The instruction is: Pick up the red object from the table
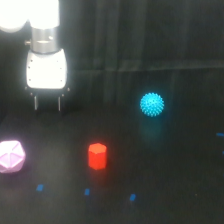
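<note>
The red object (97, 156) is a small red-orange faceted block standing upright on the black table (165, 170), a little left of centre. My gripper (47, 103) hangs from the white arm at the upper left, well above and to the left of the block. Its two thin dark fingers (36, 102) point down with a gap between them and hold nothing.
A spiky cyan ball (152, 104) rests to the right of centre, farther back. A pale pink polyhedron (10, 156) lies at the exterior view's left edge, level with the red block. Small blue marks (87, 191) dot the front of the table.
</note>
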Tool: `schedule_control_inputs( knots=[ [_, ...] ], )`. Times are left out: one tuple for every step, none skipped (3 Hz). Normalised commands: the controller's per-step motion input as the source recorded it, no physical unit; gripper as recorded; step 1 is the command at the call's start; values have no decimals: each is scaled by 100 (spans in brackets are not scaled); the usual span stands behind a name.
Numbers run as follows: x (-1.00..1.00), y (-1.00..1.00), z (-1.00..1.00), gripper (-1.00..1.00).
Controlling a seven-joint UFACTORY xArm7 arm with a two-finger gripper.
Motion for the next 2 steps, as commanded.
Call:
schedule_control_inputs(
  knots=[
    [100, -84, -31, 100],
    [100, -100, -1, 100]
  ],
)
